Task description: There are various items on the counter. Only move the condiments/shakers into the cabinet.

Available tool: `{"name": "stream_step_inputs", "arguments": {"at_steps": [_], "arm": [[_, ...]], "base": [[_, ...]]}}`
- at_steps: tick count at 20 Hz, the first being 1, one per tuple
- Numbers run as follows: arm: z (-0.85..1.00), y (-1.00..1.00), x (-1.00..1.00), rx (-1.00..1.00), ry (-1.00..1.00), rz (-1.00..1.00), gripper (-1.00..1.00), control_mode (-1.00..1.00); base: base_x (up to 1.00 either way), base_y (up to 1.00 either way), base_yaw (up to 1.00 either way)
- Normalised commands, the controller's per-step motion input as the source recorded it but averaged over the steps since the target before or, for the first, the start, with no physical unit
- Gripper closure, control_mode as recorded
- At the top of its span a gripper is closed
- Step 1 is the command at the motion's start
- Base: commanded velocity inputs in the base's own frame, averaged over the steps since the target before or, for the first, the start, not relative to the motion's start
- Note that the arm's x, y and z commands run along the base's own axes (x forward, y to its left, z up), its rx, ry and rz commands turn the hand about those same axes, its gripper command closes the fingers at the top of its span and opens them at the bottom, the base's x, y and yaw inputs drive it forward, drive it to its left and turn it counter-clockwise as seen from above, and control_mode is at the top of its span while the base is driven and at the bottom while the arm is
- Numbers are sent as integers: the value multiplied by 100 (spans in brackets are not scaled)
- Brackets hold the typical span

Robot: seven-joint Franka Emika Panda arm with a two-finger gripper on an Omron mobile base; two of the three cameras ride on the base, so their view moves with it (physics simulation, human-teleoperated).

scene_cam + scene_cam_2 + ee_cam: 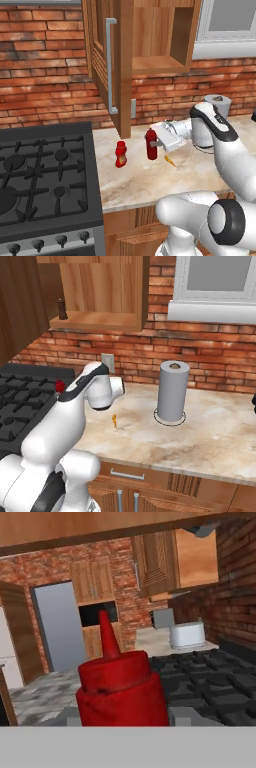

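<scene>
Gripper at the slim red bottle

I read no labels; slim red bottle (151,144) stands mid-counter (200,175) between my gripper (158,144) fingers; I cannot tell whether they clamp it.

Beige marbled stone counter (150,180): curvy red squeeze bottle (120,154) and slim red cylindrical bottle (151,144) near left edge; tiny orange carrot-like piece (170,161) mid-surface; grey paper-towel roll (172,391) toward back edge.

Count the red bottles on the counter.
2: a curvy red squeeze bottle standing free near the stove, and a slim red bottle at the tool.
</scene>
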Motion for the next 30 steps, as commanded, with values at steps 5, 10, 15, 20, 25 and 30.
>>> {"name": "stream_step_inputs", "arguments": {"at_steps": [5,10,15,20,25,30], "arm": [[100,-31,0,0,0,-7,100,-100],[100,-21,0,0,0,-7,100,-100],[100,-4,0,2,0,-8,100,-100],[99,0,0,9,1,-3,100,-100],[70,0,19,9,1,-4,100,-100],[38,0,42,6,0,-4,100,-100]], "base": [[0,0,0],[0,0,0],[0,0,0],[0,0,0],[0,0,0],[0,0,0]]}}
